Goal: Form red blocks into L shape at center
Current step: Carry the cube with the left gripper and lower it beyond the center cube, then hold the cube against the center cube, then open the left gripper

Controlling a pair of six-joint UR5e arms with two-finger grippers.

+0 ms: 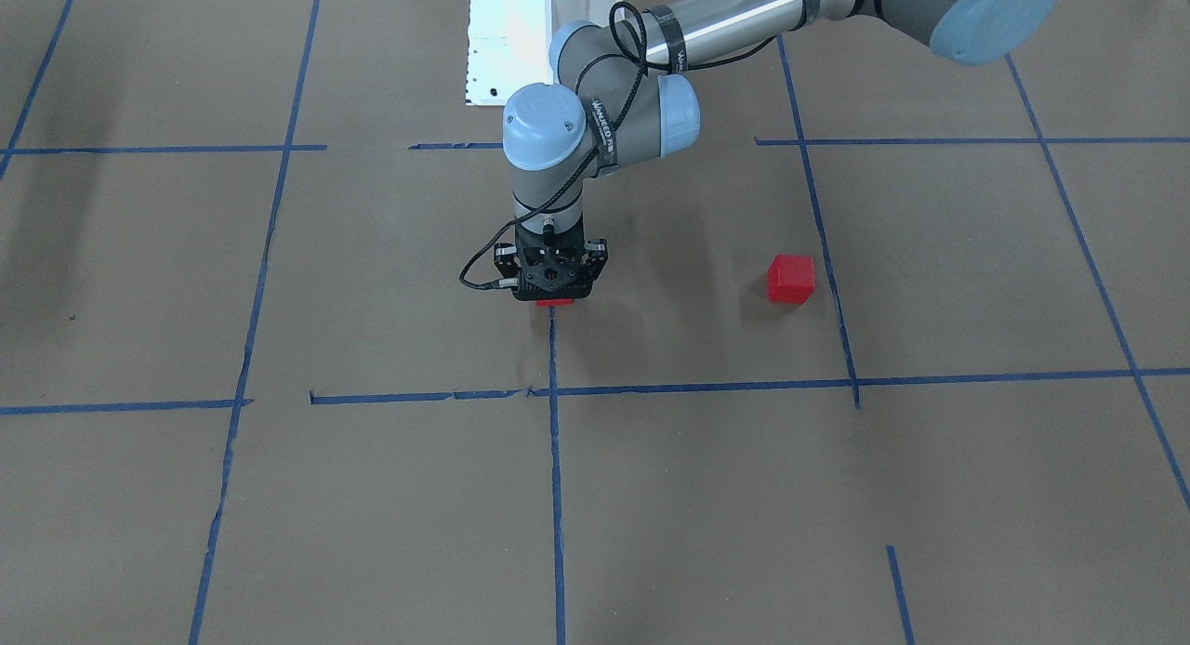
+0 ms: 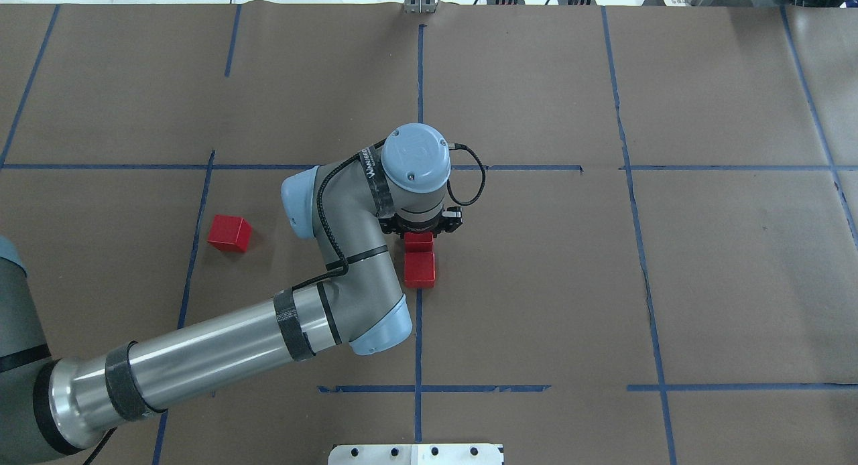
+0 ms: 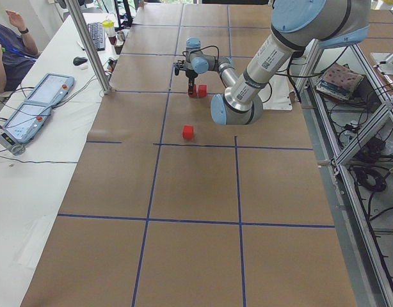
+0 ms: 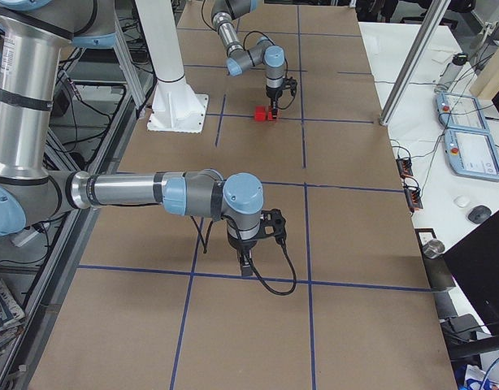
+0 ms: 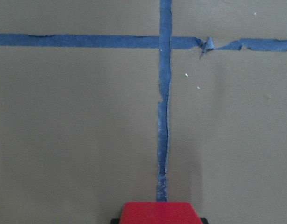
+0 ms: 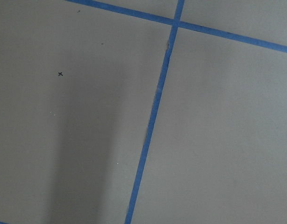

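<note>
The left gripper (image 2: 422,228) pinches one red block (image 2: 419,238) at the center (image 2: 529,284), just beside a second block (image 2: 419,269); the third block (image 2: 229,233), well apart to its left, awaits fetching.

3 red cubes, all in center row (image 2: 523,284). Near block (image 2: 419,269) and far block (image 2: 418,238) touch, lined near-far on the middle tape. Far block is clamped in left gripper (image 1: 555,298). Third block (image 2: 229,233) sits well left, by the cell's left tape.
</note>
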